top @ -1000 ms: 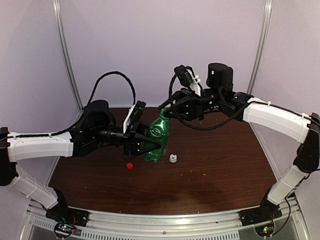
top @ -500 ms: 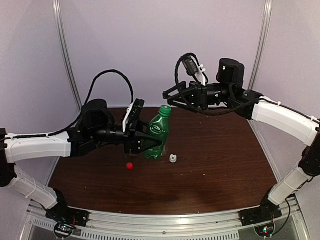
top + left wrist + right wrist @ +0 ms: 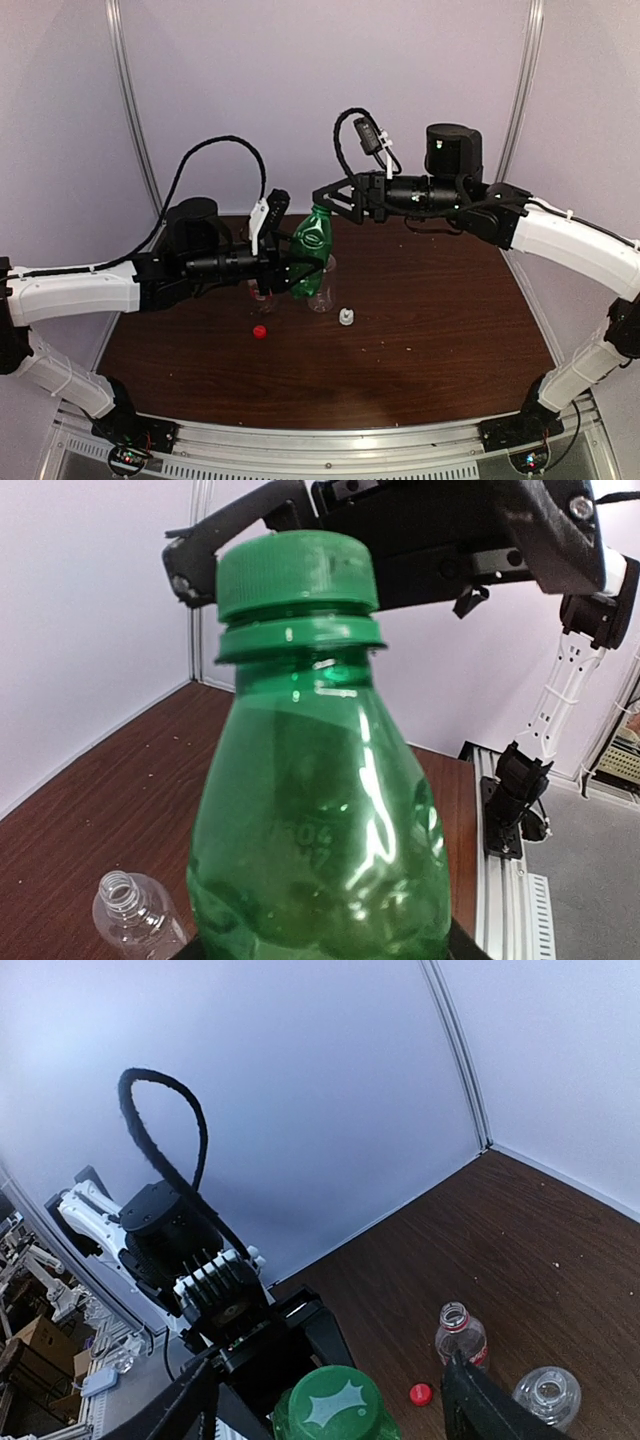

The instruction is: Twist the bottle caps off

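Bottle of translucent green plastic (image 3: 312,255) clamped at body by left gripper (image 3: 298,272), upright mid-frame, likely as brace against twist. Right gripper (image 3: 322,200) spread wide, fingers either side of round green plastic cap (image 3: 295,572), presumably lined up to pinch.

green bottle (image 3: 320,820): translucent; green cap (image 3: 328,1407) bore a pale star mark. loose red cap (image 3: 259,331), white cap (image 3: 346,318). table (image 3: 430,340) was dark brown woodgrain.

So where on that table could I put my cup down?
Bare: the right half of the table, from the white cap to the right edge, and the near strip in front of the red cap. Crowded: centre-left, where the red-label bottle and clear bottle stand by the green bottle raised in the left gripper, the right gripper open at the green cap.
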`<state>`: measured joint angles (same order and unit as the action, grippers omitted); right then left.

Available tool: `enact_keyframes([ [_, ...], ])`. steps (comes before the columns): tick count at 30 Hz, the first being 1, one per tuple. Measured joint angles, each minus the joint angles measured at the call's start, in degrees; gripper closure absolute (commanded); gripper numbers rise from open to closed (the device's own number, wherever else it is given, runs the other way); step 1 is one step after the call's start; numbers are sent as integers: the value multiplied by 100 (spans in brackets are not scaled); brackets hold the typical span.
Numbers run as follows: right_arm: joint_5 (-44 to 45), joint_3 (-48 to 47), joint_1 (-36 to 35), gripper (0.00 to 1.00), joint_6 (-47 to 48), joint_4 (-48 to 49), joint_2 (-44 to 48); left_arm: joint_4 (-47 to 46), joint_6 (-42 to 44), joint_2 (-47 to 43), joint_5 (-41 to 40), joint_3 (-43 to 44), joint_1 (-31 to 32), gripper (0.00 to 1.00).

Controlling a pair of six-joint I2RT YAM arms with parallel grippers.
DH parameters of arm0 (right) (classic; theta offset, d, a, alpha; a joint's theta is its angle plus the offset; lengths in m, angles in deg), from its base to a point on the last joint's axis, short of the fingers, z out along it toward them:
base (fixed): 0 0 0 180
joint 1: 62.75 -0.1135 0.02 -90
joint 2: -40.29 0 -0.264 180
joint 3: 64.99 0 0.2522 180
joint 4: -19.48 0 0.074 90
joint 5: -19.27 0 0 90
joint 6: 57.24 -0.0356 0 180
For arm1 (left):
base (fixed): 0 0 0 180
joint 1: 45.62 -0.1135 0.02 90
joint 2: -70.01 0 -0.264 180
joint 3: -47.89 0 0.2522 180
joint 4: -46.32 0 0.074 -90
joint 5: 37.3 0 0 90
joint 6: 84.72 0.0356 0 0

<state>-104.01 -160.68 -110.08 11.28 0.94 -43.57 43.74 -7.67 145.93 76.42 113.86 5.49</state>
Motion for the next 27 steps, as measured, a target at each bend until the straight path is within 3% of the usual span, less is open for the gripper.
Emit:
enact_keyframes([
  [9,289,-24,-118,54,-2,-188,-236,24,0,-42,-315,0,0,64],
  [20,289,-24,-125,52,4,-59,-256,103,4,-42,-407,0,0,64],
  [27,286,-24,-125,70,11,-2,-256,105,26,-42,-424,0,0,64],
])
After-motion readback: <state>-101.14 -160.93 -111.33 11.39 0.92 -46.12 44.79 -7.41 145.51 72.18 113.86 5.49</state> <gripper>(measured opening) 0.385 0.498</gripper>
